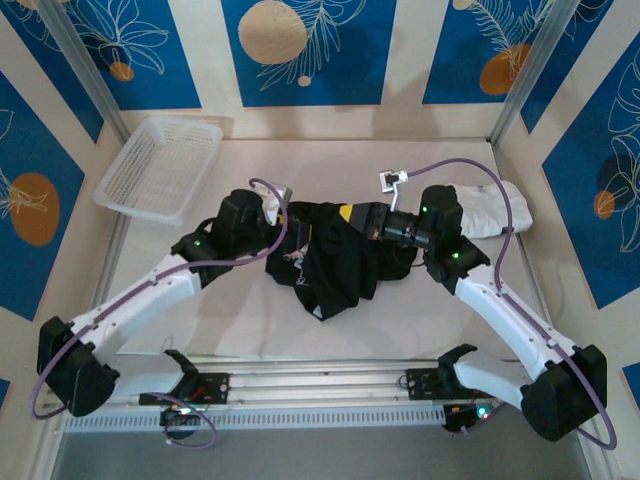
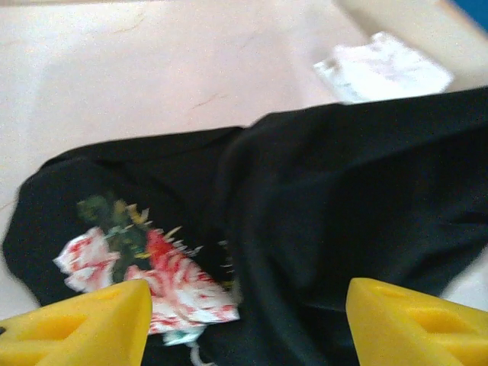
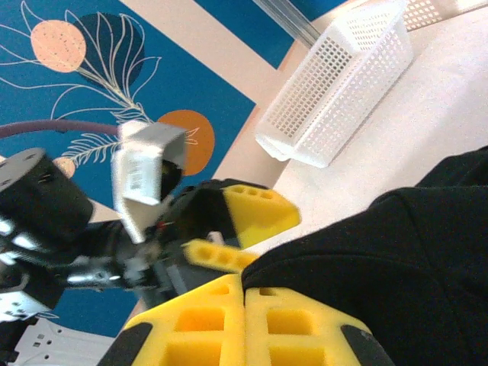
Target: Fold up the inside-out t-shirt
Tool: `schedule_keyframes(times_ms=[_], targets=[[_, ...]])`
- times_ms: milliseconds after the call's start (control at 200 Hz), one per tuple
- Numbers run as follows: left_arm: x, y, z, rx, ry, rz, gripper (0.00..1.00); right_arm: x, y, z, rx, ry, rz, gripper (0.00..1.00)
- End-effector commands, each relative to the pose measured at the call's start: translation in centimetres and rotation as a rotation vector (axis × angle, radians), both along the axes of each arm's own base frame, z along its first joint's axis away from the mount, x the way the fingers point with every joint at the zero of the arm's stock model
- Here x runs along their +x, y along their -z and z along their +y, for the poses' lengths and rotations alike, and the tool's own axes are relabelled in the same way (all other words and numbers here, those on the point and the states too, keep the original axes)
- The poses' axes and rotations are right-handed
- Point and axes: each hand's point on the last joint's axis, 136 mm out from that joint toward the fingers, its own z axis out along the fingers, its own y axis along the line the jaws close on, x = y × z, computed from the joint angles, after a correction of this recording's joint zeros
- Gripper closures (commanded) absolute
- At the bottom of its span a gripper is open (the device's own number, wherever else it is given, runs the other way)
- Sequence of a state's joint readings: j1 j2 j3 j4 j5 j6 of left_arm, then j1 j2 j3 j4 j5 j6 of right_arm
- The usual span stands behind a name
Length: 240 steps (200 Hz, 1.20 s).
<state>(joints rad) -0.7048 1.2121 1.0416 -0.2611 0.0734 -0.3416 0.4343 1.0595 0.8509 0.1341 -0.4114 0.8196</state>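
**Top external view.** Black t-shirt (image 1: 325,255) bunched at ctr of table (image 1: 300,330), btwn the two wrists. No flat panel, no crisp edge. Left gripper (image 1: 283,203) at the shirt's left-rear edge, right gripper (image 1: 350,214) at its right-rear edge. White folded garment (image 1: 495,208) just behind the right wrist. White basket (image 1: 160,165) at rear left, well apart from the shirt.

**Left wrist view.** Left gripper (image 2: 245,316) open: yellow fingers (image 2: 84,328) spread wide, nothing btwn them, cloth lying beyond. Red/white floral print (image 2: 149,274) exposed near one finger. Rest of shirt plain black, in soft ridges.

**Right wrist view.** Right gripper (image 3: 244,320) closed, pads pressed together. Shirt cloth meets the tips and appears pinched there. Left gripper also seen beyond, jaws apart.

**Progress (judgement).**
- Early stage: no finished fold, shirt crumpled.
- Remaining: spread flat, fold sleeves/sides in, fold over to final size.
- Which face is outward overall: cannot tell. Print shows only in part.

**Markings.**
- No legible txt anywhere.
- Lettering by the print too blurred to read.
- Pale block (image 3: 143,175) on the left gripper has a label-like face, unreadable.
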Motion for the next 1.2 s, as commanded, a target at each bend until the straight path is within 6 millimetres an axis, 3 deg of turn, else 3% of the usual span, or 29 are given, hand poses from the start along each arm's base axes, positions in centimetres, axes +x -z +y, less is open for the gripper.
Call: schedule_keyframes(times_ms=[0,125,310,420,475,530,610,785,930,1070,1195], targets=[[-2.0,-2.0,-3.0,-0.103,0.149,-0.027,0.34,-0.1,-1.4,0.0,0.01,-0.021,-0.004,1.0],[-2.9,-2.2,-5.2,-0.125,0.229,-0.027,0.38,-0.1,-1.4,0.0,0.01,-0.028,0.004,1.0],[-0.9,-1.6,-7.2,-0.106,0.236,-0.023,0.46,-0.3,-2.0,-0.1,0.026,-0.035,0.002,1.0],[0.3,-1.8,-8.3,-0.112,0.246,-0.025,0.72,-0.4,-2.7,-0.5,0.03,-0.035,0.009,1.0],[0.3,-1.9,-8.5,-0.12,0.265,-0.022,0.89,-0.4,-3.2,-1.2,0.018,-0.027,0.015,1.0],[-0.3,-2.0,-8.3,-0.135,0.298,-0.025,1.0,-0.2,-3.8,-2.1,-0.008,-0.005,0.02,1.0],[-2.1,-2.9,-8.0,-0.195,0.382,-0.044,1.0,0.6,-3.9,-3.2,-0.061,0.054,0.026,1.0],[-5.6,-5.7,-7.2,-0.314,0.525,-0.109,1.0,3.2,-1.4,-3.3,-0.146,0.103,0.059,1.0],[-5.6,-7.0,-6.2,-0.354,0.515,-0.134,1.0,3.7,0.1,-2.7,-0.183,0.06,0.059,0.98],[-5.2,-7.7,-5.6,-0.401,0.508,-0.128,1.0,3.5,0.9,-3.0,-0.254,0.042,0.055,0.86],[-4.7,-7.8,-5.2,-0.419,0.493,-0.121,1.0,2.7,1.4,-4.5,-0.345,0.089,0.03,0.72]])
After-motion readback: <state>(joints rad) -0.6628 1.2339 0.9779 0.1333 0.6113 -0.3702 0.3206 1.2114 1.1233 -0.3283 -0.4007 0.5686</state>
